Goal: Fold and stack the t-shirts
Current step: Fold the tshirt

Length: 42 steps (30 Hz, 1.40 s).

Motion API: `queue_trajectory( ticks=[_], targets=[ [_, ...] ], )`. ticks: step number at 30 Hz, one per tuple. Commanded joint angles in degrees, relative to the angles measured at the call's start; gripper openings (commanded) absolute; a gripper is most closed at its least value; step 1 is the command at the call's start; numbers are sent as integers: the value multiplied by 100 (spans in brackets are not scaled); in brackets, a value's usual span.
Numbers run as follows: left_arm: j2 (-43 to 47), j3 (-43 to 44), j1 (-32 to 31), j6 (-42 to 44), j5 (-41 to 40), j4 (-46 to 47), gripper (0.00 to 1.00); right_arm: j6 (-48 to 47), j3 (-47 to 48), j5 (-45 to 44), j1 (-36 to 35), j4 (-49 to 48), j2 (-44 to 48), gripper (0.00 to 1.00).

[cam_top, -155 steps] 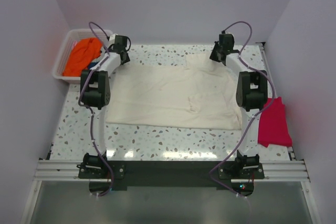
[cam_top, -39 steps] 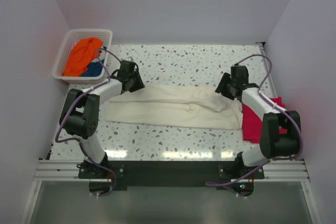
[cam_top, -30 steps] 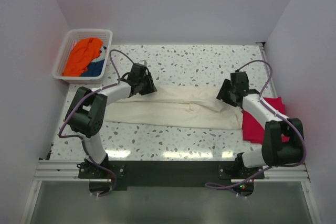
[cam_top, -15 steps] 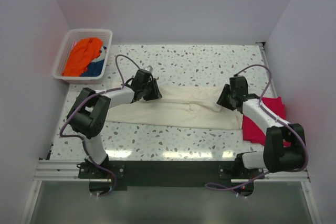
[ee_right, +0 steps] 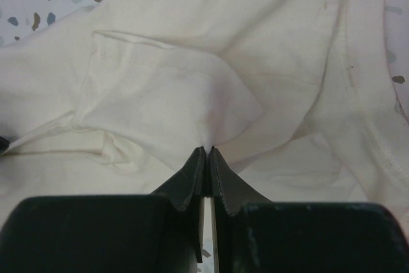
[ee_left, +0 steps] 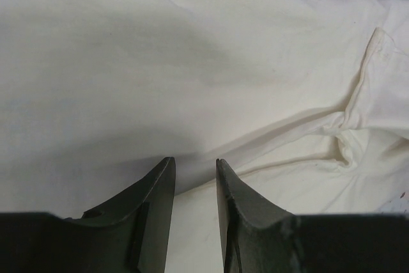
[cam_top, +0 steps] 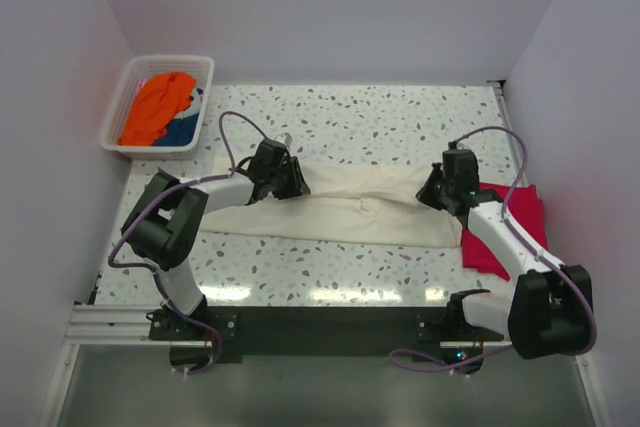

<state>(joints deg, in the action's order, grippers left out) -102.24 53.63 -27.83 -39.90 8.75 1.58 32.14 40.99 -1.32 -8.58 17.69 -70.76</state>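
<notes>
The cream t-shirt [cam_top: 340, 209] is spread as a folded band across the tabletop [cam_top: 400, 117], with bare surface left along both long edges. A fold near its right end is pinched by the right pincer [ee_right: 208, 151]; the left pincer [ee_left: 195, 165] is held parted above its left part.

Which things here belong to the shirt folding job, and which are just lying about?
Belongs to the job: cream t-shirt, red t-shirt, orange t-shirt, blue t-shirt.
Just lying about: white basket, which holds the orange and blue ones.

left gripper [ee_left: 195, 165]: low, angled inward, jaws slightly apart | right gripper [ee_right: 208, 151]: low, angled inward, jaws pressed together
</notes>
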Motion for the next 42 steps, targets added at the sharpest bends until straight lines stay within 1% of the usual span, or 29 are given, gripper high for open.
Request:
queue_trajectory(
  ticks=[1,4,7,9,11,15,18,21,23,25,26,28,29,35,39,42],
  targets=[
    [335,-133,-38,-62,74,299,36,3,-82,115,-56,32,431,6],
    [380,-151,-38,-35,47,281,36,-32,-197,272,-91,103,651,6],
    [389,-186,-38,-35,39,281,36,-41,-407,369,-109,103,766,11],
    [397,-203,-38,-44,21,281,36,-24,-618,448,-118,24,792,22],
    [415,-221,-38,-35,-14,272,36,3,-750,501,-126,-11,809,36],
    [424,-195,-38,-18,-23,263,36,46,-690,633,-126,120,1037,46],
    [415,-177,-38,-18,-23,246,36,20,-365,502,-135,217,1231,47],
    [432,-133,-38,8,-49,184,36,-102,92,353,-162,173,952,46],
    [441,-116,-38,17,-75,141,36,-199,390,160,-275,-36,548,46],
    [433,-89,-38,26,-93,114,36,-278,576,150,-328,-222,222,46],
    [433,-63,-38,35,-93,97,36,-339,838,150,-372,-301,-240,46],
    [433,-37,-38,44,-111,79,36,-489,1111,-51,-591,-372,-691,46],
    [424,-36,-38,44,-102,79,36,-559,1348,-105,-671,-450,-1076,46],
    [389,25,-38,52,-93,17,36,-910,2044,-597,-1119,-697,-2369,46],
    [406,43,-38,79,-93,-27,36,-1017,2343,-737,-1304,-802,-2863,47],
    [415,51,-38,88,-119,-53,36,-1052,2466,-913,-1409,-829,-3013,48]
  ],
)
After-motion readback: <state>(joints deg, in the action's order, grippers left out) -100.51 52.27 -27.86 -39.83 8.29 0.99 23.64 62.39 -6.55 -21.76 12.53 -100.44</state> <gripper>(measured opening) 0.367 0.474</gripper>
